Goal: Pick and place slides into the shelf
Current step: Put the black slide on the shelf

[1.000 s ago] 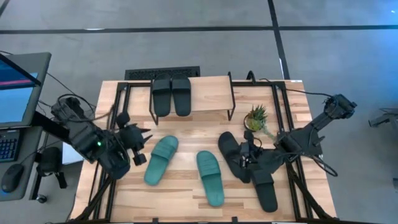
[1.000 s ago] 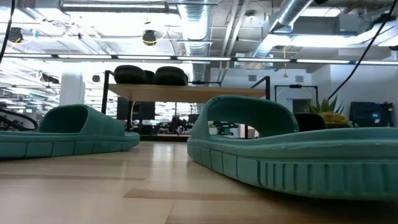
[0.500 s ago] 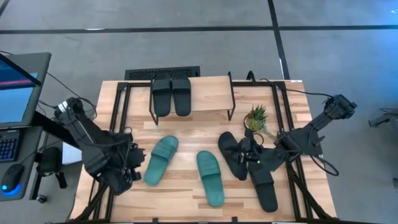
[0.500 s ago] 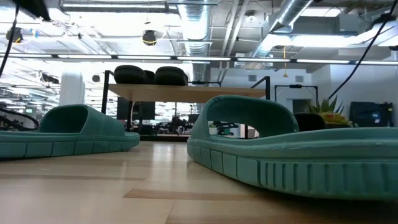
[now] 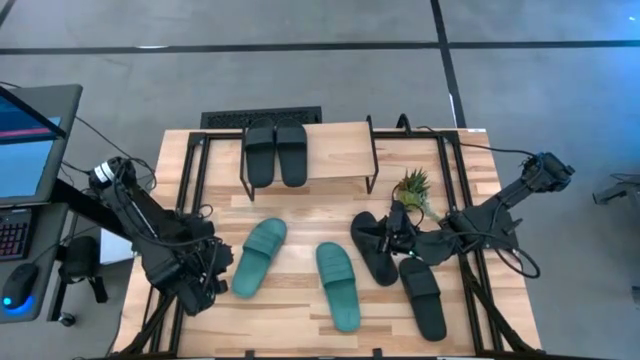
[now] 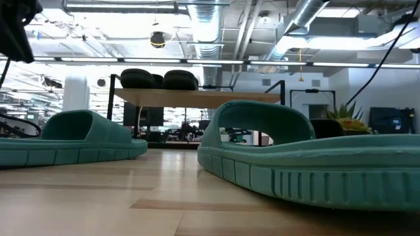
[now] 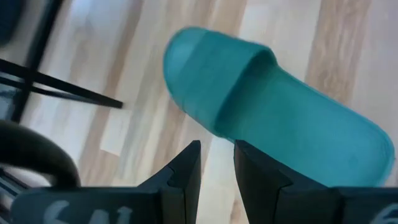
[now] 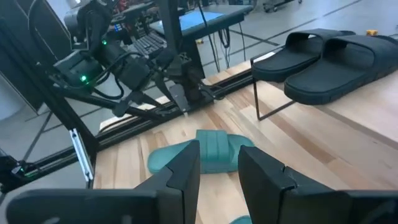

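Left end effector (image 5: 205, 275): fingers (image 7: 186, 171) narrowly parted, nothing held, beside a teal slide (image 5: 259, 257). Right end effector (image 5: 395, 228): fingers narrowly parted, empty, raised over a black slide (image 5: 374, 247). Shelf (image 5: 335, 150): two black slides (image 5: 275, 152) stored on top. Table (image 5: 300, 215): four slides left, two teal, two black, wide-strapped, open-toed.

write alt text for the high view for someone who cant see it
Overhead view of a wooden table: two black slides sit on a small shelf, two teal slides and two more black ones lie in front. The left gripper hovers by one teal slide, the right gripper over a black one.
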You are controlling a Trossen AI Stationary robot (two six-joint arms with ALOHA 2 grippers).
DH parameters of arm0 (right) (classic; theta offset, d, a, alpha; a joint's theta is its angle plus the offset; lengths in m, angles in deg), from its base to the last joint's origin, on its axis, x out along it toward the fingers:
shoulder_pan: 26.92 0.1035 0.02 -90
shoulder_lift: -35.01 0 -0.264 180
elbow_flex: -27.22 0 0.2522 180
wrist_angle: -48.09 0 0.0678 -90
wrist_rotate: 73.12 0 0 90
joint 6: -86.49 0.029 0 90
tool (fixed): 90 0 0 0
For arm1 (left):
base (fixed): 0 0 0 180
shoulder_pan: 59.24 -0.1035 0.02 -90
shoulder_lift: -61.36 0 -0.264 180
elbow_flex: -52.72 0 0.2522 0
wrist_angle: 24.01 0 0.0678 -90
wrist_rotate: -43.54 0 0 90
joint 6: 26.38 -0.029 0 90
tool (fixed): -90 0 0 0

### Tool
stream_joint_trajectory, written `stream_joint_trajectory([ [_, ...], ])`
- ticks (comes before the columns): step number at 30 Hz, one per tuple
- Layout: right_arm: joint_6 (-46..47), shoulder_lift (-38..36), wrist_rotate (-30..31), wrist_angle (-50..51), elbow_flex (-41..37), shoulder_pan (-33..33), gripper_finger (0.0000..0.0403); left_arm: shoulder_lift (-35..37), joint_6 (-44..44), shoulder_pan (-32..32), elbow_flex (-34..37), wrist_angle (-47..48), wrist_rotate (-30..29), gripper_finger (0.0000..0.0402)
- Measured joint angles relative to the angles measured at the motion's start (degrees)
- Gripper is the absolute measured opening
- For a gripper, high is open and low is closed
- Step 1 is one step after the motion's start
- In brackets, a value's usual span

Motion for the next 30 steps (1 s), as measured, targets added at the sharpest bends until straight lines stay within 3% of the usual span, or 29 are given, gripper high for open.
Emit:
stream_joint_trajectory([
  [6,0.98,0.0,-1.89,5.97,0.0,2.51,0.0098,0.0,0.52,0.33,0.07,-0.44,0.3,0.0087],
  [15,19.73,0.0,-1.51,28.83,0.0,8.55,0.0098,0.0,2.14,0.3,0.07,-0.36,-2.43,0.0087],
  [24,19.84,0.0,-1.94,33.91,0.0,7.83,0.0098,0.0,3.37,0.22,0.07,-0.35,-5.24,0.0087],
  [30,16.33,0.0,-3.19,34.39,0.0,4.99,0.0098,0.0,-0.38,0.22,0.07,0.5,-5.29,0.0087],
])
